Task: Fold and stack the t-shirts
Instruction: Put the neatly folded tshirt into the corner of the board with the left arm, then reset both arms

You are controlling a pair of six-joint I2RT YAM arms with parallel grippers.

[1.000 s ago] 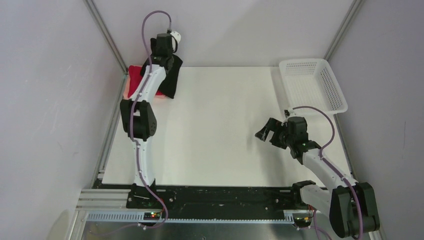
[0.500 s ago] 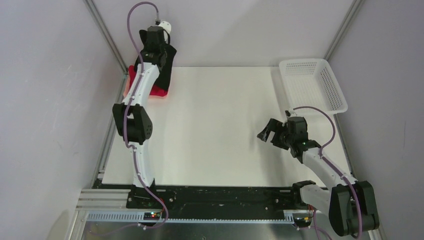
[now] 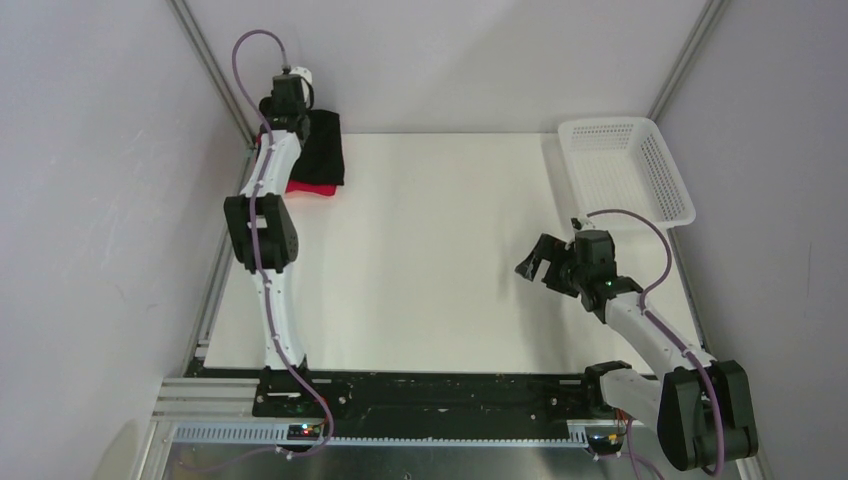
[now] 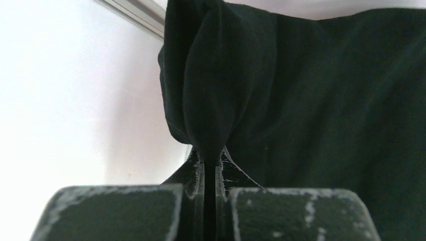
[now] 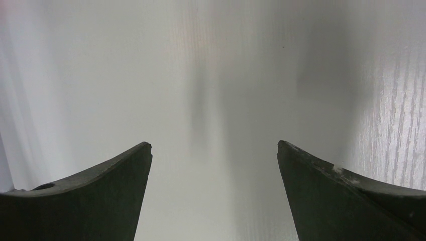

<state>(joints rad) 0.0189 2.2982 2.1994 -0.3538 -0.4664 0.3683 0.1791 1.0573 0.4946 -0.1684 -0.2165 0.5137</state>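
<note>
A flat white rectangular table [image 3: 440, 250] lies evenly lit; plain pale grey walls [image 3: 480, 50] rise around it, slanted aluminium posts [image 3: 211, 70] at its far corners.

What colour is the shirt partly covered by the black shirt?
Bright red. The red t-shirt shows best in the top external view.

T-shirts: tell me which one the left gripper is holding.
The black t-shirt: the left gripper is shut on a fold of it. The red t-shirt lies underneath, ungripped, only its edge showing.
</note>
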